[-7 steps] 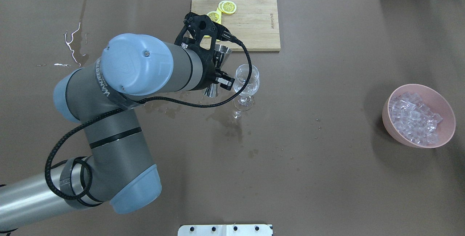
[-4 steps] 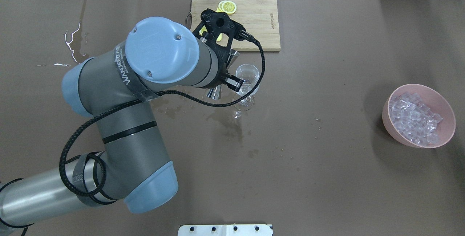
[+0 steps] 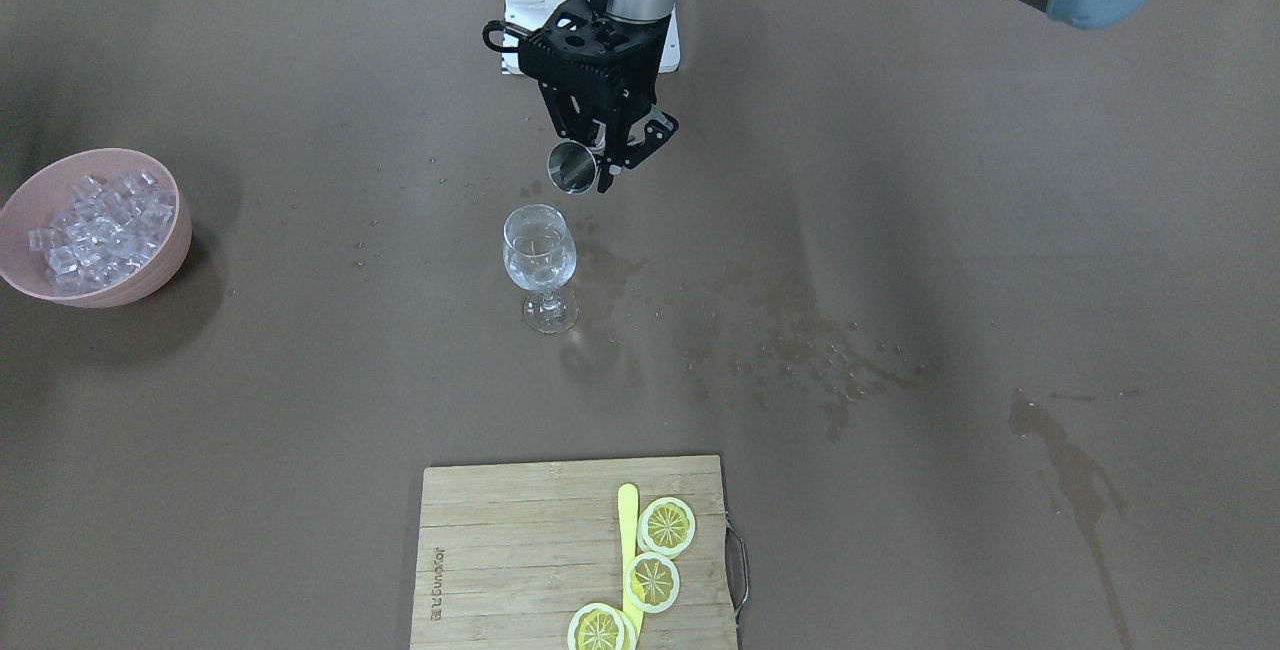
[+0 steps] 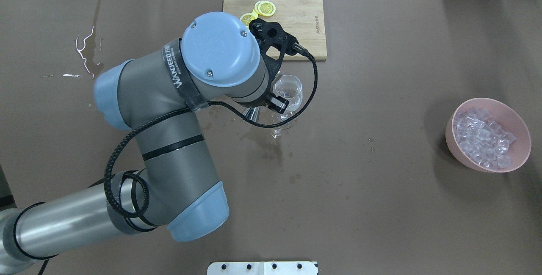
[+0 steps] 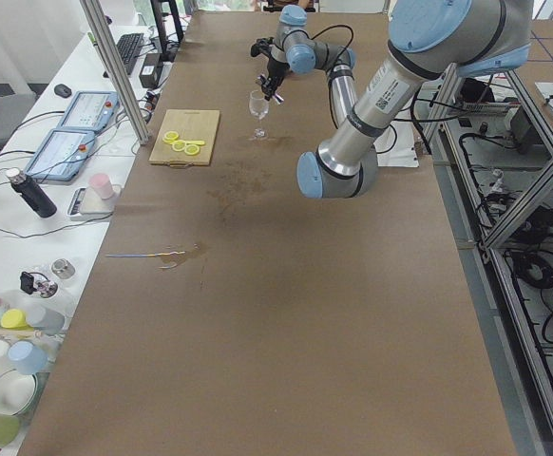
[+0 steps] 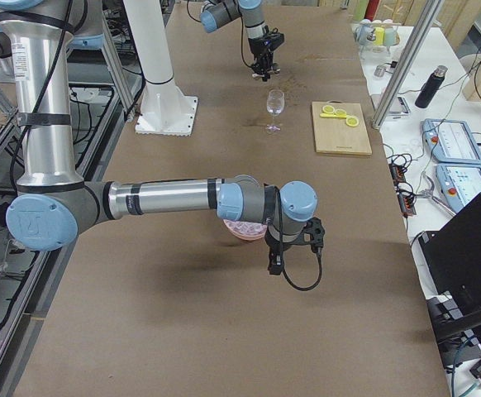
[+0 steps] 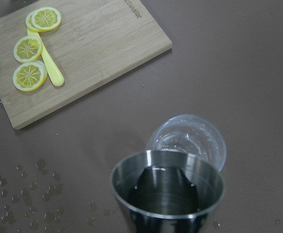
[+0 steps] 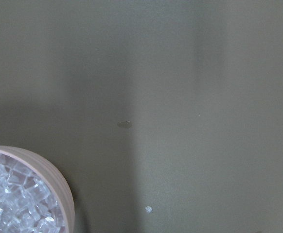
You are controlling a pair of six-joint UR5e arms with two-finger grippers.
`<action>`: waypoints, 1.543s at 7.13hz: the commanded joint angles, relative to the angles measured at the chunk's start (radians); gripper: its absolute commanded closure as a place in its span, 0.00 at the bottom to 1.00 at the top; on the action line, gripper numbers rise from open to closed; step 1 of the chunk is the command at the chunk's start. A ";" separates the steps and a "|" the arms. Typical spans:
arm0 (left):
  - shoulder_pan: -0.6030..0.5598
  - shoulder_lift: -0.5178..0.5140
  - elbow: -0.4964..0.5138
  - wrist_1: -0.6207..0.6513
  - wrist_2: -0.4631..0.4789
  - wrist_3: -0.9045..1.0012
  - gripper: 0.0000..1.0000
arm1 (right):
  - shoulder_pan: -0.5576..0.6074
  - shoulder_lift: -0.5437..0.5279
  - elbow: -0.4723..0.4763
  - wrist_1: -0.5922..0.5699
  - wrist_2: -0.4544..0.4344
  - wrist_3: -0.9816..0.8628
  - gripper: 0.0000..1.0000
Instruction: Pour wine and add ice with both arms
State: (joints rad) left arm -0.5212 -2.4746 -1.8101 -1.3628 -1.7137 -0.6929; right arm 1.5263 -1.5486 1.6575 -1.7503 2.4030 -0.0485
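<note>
Jigger (image 4: 250, 114) mostly hidden overhead, right end effector (image 6: 273, 268) unclear

Wine (image 3: 538, 272) in glass (image 3: 549, 314), ice heap (image 3: 95, 225) in bowl (image 3: 172, 255)

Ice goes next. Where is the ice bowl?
Overhead view: the pink bowl of ice sits at the far right, well apart from the wine glass.

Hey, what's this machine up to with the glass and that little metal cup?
The left gripper holds a metal jigger tipped just above the wine glass, which seems to hold a little clear liquid. The right arm hovers by the pink bowl of ice; none is in the glass yet. Lemon slices lie on the cutting board.
</note>
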 commanded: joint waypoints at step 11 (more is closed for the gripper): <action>0.007 -0.263 0.169 0.513 0.008 0.179 1.00 | 0.000 0.002 0.031 0.000 -0.004 0.001 0.00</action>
State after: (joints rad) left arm -0.5149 -2.7227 -1.6473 -0.8931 -1.7097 -0.5330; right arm 1.5263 -1.5456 1.6828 -1.7502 2.3992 -0.0488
